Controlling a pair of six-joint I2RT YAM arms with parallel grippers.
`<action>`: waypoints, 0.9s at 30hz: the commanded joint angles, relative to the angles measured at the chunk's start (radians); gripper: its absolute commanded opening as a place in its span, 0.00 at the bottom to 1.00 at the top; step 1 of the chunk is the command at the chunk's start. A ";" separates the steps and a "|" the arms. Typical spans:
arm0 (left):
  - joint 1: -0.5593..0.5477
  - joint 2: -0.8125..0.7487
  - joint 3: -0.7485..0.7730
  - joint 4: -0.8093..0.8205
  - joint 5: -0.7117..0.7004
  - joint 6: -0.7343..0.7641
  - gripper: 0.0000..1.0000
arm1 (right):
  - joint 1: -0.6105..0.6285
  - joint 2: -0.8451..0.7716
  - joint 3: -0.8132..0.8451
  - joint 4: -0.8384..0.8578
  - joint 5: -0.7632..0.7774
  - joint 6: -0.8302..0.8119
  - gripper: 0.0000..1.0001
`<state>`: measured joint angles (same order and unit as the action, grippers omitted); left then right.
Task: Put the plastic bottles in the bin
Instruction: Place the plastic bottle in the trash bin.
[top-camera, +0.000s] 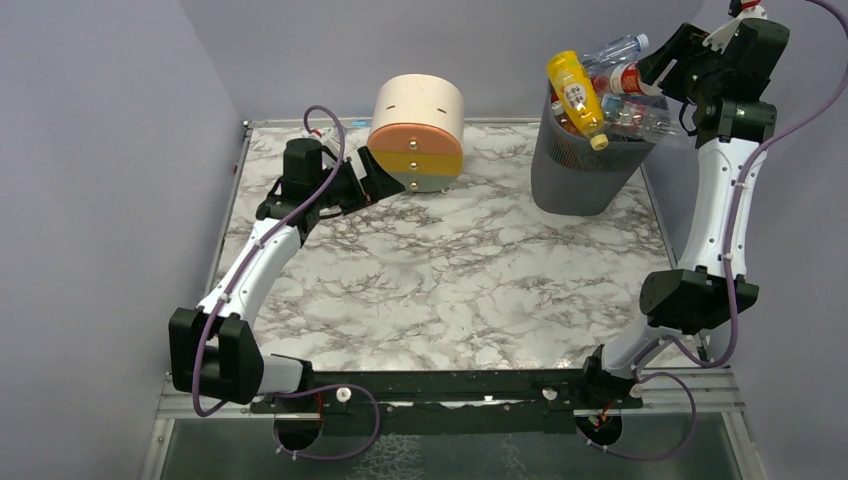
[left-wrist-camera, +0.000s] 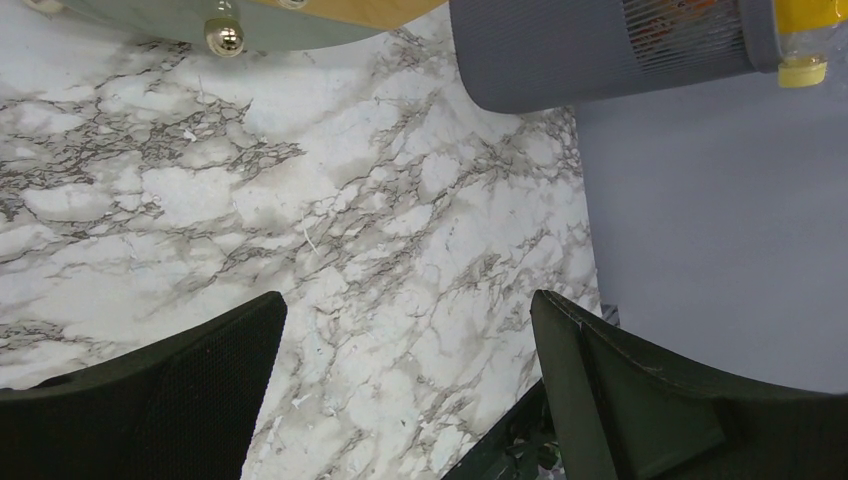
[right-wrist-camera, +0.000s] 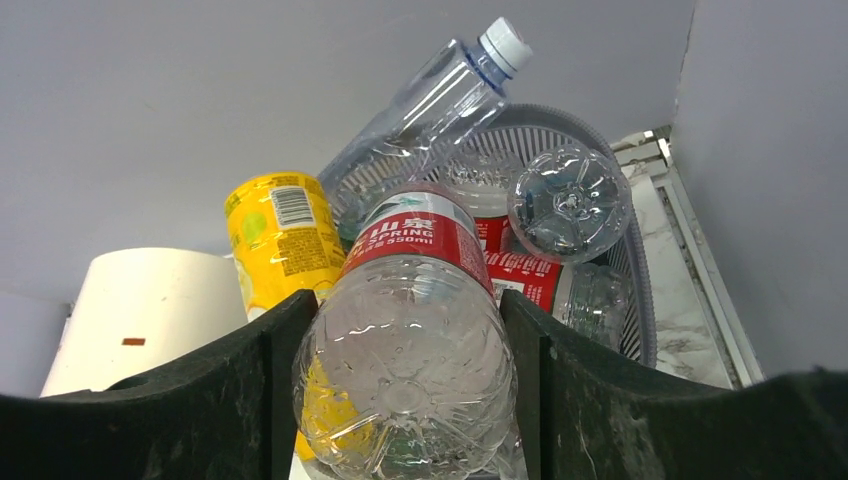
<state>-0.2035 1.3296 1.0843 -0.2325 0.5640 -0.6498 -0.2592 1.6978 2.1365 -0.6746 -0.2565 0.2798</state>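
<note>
A white marble bench (top-camera: 450, 290) with grey veins sits in a booth of plain lilac-grey walls (top-camera: 100, 150) on the left, back and right, with a metal rail (top-camera: 232, 200) along its edge. Its broad middle is bare marble between the two arms.

The bin (top-camera: 575, 180) stands at the far right corner, close to the right wall, with plastic bottles (right-wrist-camera: 565, 200) heaped above its rim. A yellow bottle (top-camera: 578, 95) hangs cap-down over the near rim.

The right gripper (top-camera: 655, 72) is above the bin's right side, clamped on a red-labelled bottle (right-wrist-camera: 405, 390). The left gripper (left-wrist-camera: 410, 330) has its jaws spread wide and holds nothing. It hovers over the marble just beside the round drawer unit (top-camera: 420, 135) at the far edge.
</note>
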 joint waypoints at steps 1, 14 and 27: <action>-0.012 0.006 0.038 0.030 -0.021 -0.004 0.99 | -0.005 0.020 -0.007 -0.024 -0.059 0.008 0.70; -0.024 -0.001 0.033 0.029 -0.027 -0.006 0.99 | -0.006 0.000 0.039 -0.066 -0.007 0.004 0.89; -0.025 -0.010 0.028 0.030 -0.027 -0.005 0.99 | -0.015 -0.033 0.085 -0.095 0.042 0.008 0.93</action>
<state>-0.2249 1.3354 1.0843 -0.2302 0.5522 -0.6518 -0.2642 1.7069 2.1822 -0.7464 -0.2539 0.2874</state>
